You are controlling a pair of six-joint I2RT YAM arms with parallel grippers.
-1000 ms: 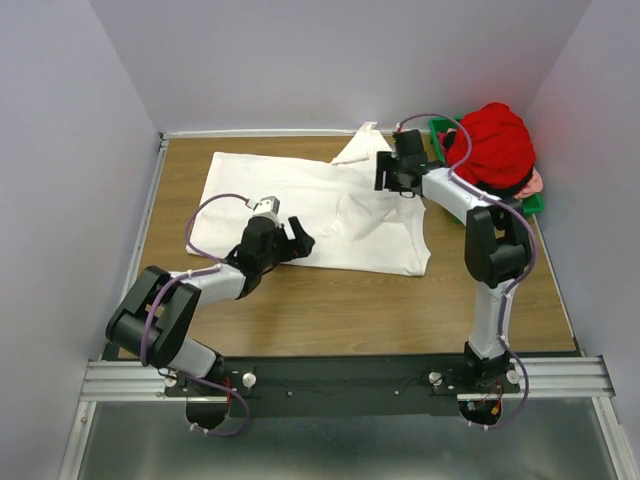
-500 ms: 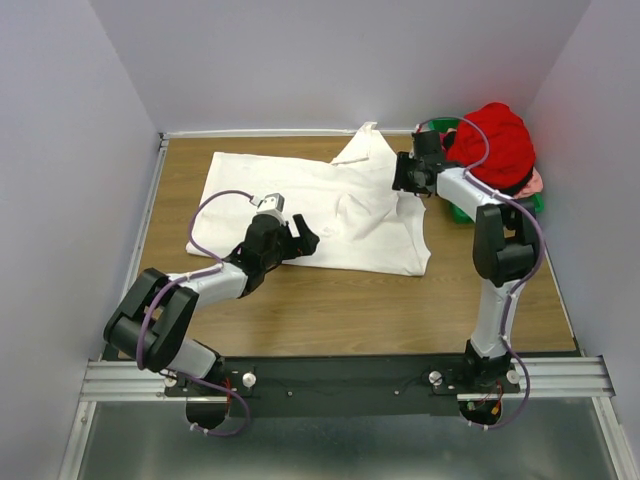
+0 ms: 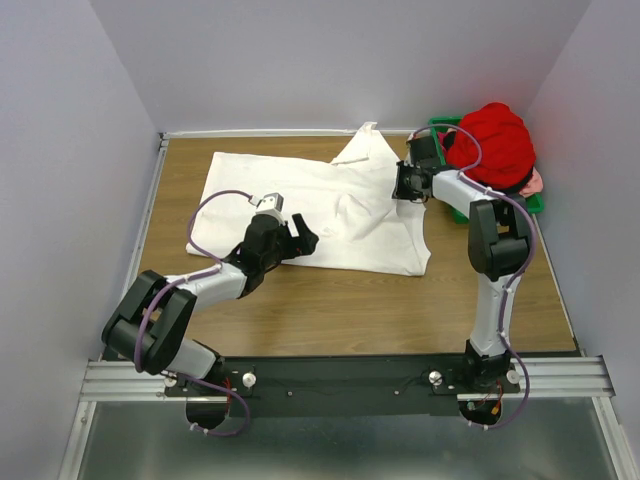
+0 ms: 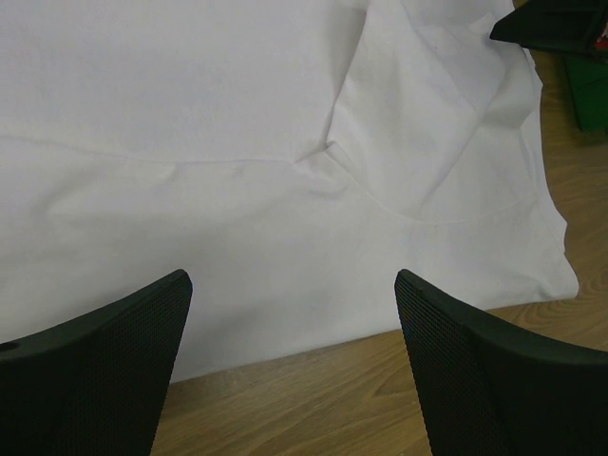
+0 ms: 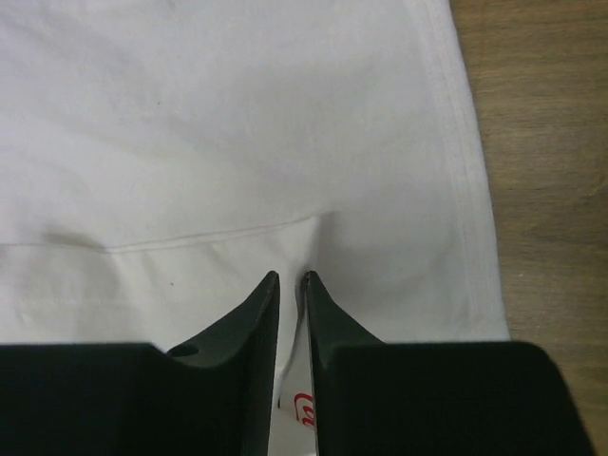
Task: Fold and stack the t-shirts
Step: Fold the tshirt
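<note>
Right tool [image 5: 290, 278] tight on white tee [image 5: 237, 123]

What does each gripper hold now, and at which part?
The right gripper pinches the white t-shirt near its stitched edge; the left gripper is open, holding nothing.

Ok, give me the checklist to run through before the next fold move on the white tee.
1. Grip of right end effector on white t-shirt: ok, a pleat sits between nearly closed jaws, near the shirt's right edge.
2. Opening of left end effector: ok, jaws wide over the near hem.
3. Cloth in left end effector: not ok, nothing between its fingers.
4. Shirt lying flat: not ok, creases in the middle.
5. Position of red t-shirt: ok, heaped on green bin, off the white shirt.
</note>
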